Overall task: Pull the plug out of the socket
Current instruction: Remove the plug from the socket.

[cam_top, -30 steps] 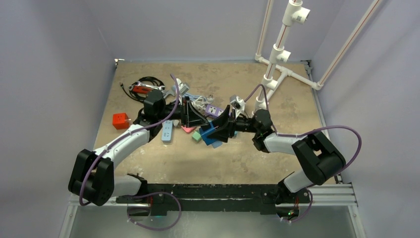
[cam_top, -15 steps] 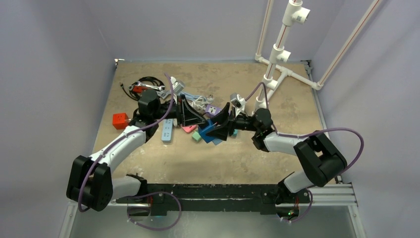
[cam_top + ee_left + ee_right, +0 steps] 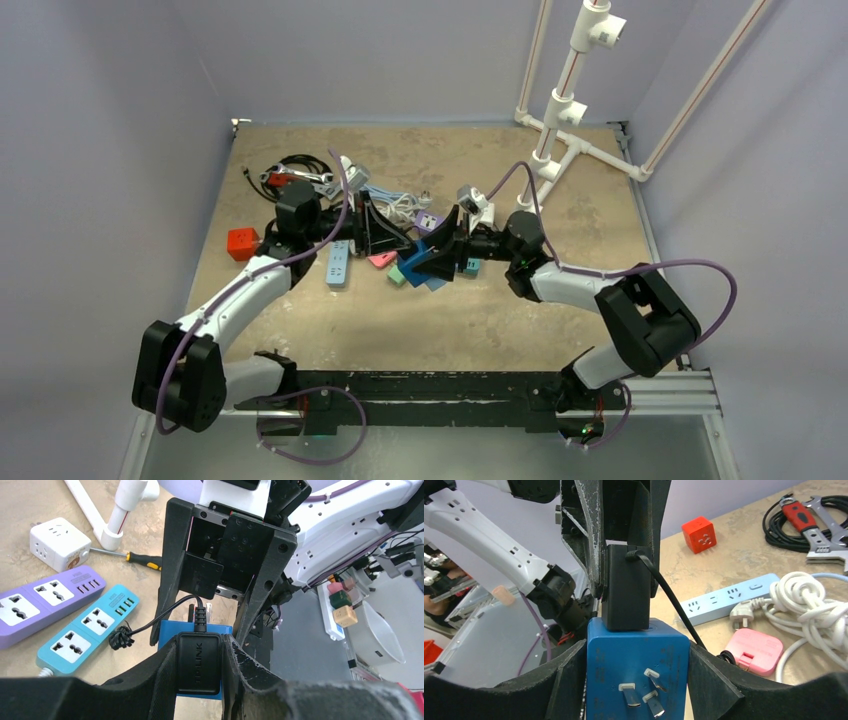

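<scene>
We see a tan surface [image 3: 500,320] inside lavender walls [image 3: 400,60]; left claw [image 3: 199,647] clamps the black plug [image 3: 198,672]; right claw [image 3: 639,672] clamps the blue socket [image 3: 624,650].

black plug [image 3: 198,662]: I read "TP-LINK" pressed into its face, running lengthwise, seen from the left wrist.
white cube socket [image 3: 59,543]: small brown mark, which I cannot read.

Got the plug [image 3: 198,662] seated in the socket [image 3: 636,660] mid-table [image 3: 450,320], left gripper [image 3: 198,672] around the plug, right gripper [image 3: 636,677] around the socket. Also seeing a power strip [image 3: 339,264] just left, cube [image 3: 242,243] further left, cable coil [image 3: 303,161] and wrench [image 3: 298,180] behind those, pipe frame [image 3: 560,110] back right.
</scene>
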Available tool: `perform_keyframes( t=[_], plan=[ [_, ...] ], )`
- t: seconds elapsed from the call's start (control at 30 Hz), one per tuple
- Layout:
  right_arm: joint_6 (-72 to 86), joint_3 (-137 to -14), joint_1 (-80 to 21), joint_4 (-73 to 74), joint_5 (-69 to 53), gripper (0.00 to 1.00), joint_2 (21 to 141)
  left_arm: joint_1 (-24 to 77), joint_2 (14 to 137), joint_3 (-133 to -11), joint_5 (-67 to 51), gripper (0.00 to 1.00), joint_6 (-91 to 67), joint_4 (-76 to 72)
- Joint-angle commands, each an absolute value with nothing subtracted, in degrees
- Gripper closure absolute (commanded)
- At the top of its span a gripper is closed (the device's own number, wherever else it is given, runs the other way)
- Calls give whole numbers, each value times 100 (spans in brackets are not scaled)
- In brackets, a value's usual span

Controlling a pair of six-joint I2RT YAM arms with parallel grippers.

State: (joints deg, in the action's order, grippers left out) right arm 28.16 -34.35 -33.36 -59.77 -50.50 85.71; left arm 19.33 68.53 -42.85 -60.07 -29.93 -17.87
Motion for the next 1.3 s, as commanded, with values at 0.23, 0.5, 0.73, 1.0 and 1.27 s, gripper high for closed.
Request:
perform_keyframes(
  t=[0.23, 0.5, 0.73, 1.0, 1.27],
  plan=[
    [1864, -3541, -3236, -5041, -4045, 100, 8647, 1749, 6714, -4276, -6555, 100, -4248, -3704],
    [1969, -3564, -3234, -4966, -4380, 100, 8367, 1869, 6437, -4912, -4737, 100, -1479, -466],
    [2074, -3525, -3234, -5024, -4611, 100, 8158, 2065, 6278, -4873, -3595, 100, -1064, -36],
    [1873, -3510, -3235, -5069, -4546, 100, 8320, 2057, 6487, -4970, -4862, 100, -1463, -327],
    [1292, -3569, -3250, -4643, -3622, 100, 8477, 2056, 6357, -5150, -6118, 100, -1579, -240]
  ],
)
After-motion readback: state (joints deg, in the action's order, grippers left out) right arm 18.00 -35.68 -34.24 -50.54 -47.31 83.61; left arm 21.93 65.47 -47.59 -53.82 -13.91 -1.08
